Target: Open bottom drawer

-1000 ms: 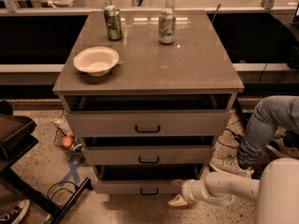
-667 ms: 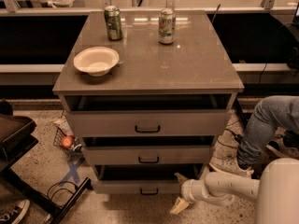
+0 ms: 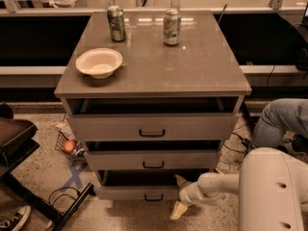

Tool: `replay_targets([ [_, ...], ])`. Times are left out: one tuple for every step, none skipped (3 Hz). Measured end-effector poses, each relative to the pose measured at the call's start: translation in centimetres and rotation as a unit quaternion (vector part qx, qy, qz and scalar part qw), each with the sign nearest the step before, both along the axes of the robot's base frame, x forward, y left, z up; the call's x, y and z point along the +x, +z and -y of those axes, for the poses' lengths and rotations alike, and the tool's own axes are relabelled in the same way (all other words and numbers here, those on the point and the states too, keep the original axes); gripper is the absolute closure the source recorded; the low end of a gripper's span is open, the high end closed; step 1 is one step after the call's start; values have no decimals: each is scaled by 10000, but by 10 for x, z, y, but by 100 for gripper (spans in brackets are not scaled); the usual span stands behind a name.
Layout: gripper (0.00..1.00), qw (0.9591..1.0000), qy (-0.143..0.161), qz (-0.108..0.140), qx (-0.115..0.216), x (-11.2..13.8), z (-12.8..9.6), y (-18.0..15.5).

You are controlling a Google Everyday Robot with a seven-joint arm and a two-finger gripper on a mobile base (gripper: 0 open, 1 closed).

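The grey cabinet (image 3: 163, 66) fills the middle, all three fronts pulled a little out; the white arm (image 3: 219, 186) reaches in from the lower right; the bottom drawer (image 3: 130, 192) sits lowest, just above the floor, a dark gap over its front; the gripper (image 3: 179, 196) hangs at its right end, fingers spread, one high, one low; a bowl (image 3: 99, 62) and two cans (image 3: 116, 23) stand on top.

Bottom drawer (image 3: 126, 192): grey-taupe, narrowest front of three, small black bar handle (image 3: 153, 197), pulled partly out. Gripper (image 3: 177, 196) at its right end, jaws spread.
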State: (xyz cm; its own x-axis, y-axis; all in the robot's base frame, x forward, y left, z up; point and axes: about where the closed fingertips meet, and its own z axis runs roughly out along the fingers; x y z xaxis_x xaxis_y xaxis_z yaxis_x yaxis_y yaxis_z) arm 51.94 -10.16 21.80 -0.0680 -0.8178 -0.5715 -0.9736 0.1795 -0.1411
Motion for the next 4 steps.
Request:
replay_targets([
  [3,10000,12,-40,-17,-1,-2,-3],
  [25,9998,49,-160,-67,-2,-7,-13],
  [49,9994,111,-286,-167,1,-14,-24],
  [72,9988,147,-412,-238,-2,-15,-33],
])
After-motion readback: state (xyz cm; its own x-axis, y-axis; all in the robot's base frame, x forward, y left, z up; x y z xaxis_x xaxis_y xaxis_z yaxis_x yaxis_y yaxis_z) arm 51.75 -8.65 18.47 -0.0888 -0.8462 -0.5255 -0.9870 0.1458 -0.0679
